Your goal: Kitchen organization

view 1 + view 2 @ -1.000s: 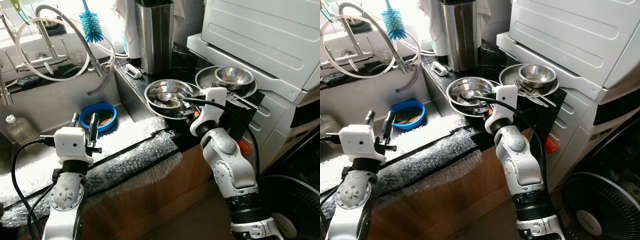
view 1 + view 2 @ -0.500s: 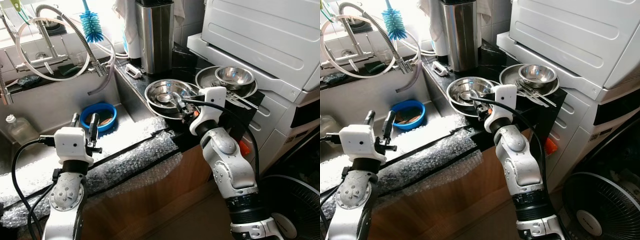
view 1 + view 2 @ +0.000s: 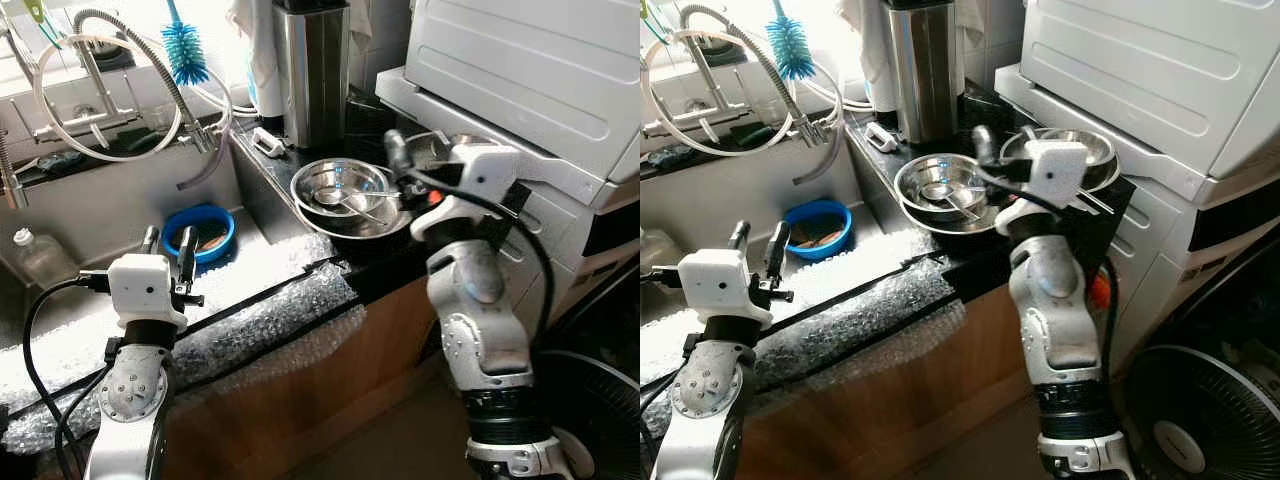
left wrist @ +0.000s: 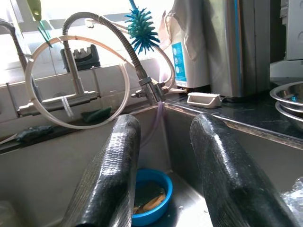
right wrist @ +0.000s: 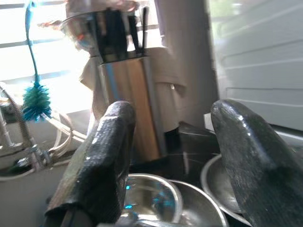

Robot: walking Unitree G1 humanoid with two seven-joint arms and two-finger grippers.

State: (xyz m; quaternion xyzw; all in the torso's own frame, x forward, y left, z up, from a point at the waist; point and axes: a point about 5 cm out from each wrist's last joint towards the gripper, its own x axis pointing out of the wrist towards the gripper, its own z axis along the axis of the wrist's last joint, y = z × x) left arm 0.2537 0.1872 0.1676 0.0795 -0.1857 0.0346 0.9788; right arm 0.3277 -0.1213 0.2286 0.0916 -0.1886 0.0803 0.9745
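Observation:
A stack of steel bowls (image 3: 345,188) sits on the black counter with a spoon (image 3: 350,203) lying inside. Behind it, a steel plate carries a smaller steel bowl (image 3: 1080,150). My right gripper (image 5: 175,111) hangs open above the counter between the two, nothing between its fingers (image 3: 393,150), pointing toward the steel knife block (image 3: 312,70). My left gripper (image 3: 168,240) stands open and empty over the sink, fingers about level, facing the faucet (image 4: 75,61). A blue bowl (image 3: 200,228) with scraps lies in the sink.
Bubble wrap (image 3: 250,310) covers the counter's front edge. A blue bottle brush (image 3: 183,45) and hoses hang by the faucet. A plastic bottle (image 3: 35,255) stands in the sink at left. A white appliance (image 3: 530,60) rises right of the bowls. A fan (image 3: 1200,410) stands on the floor.
My right gripper has lifted out of the steel bowls and swung up and to the right. The spoon now lies in the bowl. The left arm has not moved.

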